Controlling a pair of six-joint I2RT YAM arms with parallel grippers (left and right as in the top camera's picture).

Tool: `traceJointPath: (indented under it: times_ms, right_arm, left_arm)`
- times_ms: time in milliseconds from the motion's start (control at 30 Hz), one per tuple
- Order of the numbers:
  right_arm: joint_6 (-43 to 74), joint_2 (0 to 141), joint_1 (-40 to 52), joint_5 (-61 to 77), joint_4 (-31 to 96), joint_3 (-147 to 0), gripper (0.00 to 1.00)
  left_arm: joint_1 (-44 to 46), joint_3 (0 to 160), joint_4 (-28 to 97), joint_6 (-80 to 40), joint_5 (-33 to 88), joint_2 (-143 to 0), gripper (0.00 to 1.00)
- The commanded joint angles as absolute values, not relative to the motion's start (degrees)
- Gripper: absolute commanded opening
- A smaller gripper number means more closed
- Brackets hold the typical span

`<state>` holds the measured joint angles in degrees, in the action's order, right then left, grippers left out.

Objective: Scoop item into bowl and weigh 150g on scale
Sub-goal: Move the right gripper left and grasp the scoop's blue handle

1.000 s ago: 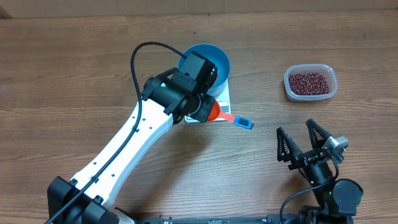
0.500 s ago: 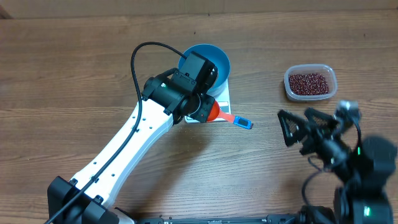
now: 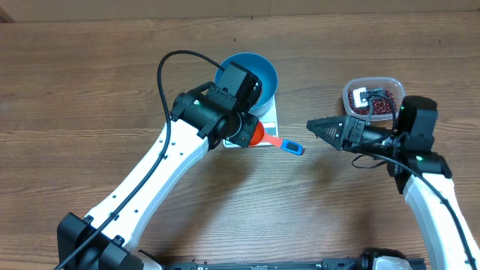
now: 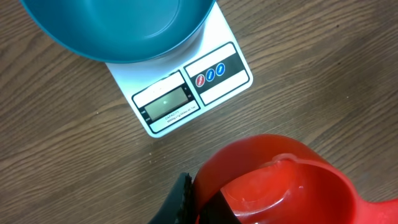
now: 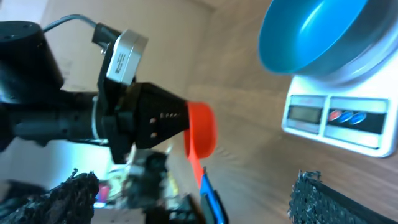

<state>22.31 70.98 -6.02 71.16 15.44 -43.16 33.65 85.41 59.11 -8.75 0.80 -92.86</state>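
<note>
Holding red scoop (image 4: 280, 180) clenched in my left hand (image 3: 241, 127), just beside scale (image 4: 186, 93) | bowl (image 3: 264, 71) on scale; right hand (image 3: 324, 127) released, jaws wide, grasping nothing

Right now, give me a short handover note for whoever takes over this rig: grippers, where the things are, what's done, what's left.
Left gripper: shut on the red scoop, held beside the scale; the scoop is empty.
Right gripper: open, holding nothing, pointing towards the scoop's handle.
Blue bowl sits on the scale; no beans show in it.
Beans lie in the clear tub, beside the right arm.
Done: bowl on scale, scoop in hand.
Left: scoop beans into the bowl until the scale reads 150 g.
</note>
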Motion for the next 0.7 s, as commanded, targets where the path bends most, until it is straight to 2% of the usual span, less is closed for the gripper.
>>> traceJointPath:
  times_ms: [0, 133, 333, 500, 667]
  right_arm:
    - [24.53, 72.18, -6.15, 77.1, 14.85, -44.34, 1.0]
    - [31.22, 72.2, -6.11, 76.6, 14.87, -44.31, 1.0]
    - [31.75, 72.18, -6.07, 76.51, 16.73, -44.31, 1.0]
    - [32.08, 72.18, -6.04, 75.94, 16.8, -44.31, 1.0]
    - [38.17, 72.18, -6.04, 71.61, 16.78, -44.31, 1.0]
  left_arm:
    - [33.3, 85.21, 59.05, -8.69, 0.6, -92.53, 0.04]
    - [33.3, 85.21, 56.93, -12.91, 0.73, -92.53, 0.04]
    - [33.3, 85.21, 53.82, -21.74, 1.41, -92.53, 0.04]
    - [33.39, 85.21, 52.47, -21.89, 5.65, -92.53, 0.04]
    - [33.34, 85.23, 53.6, -20.58, 6.09, -92.51, 0.04]
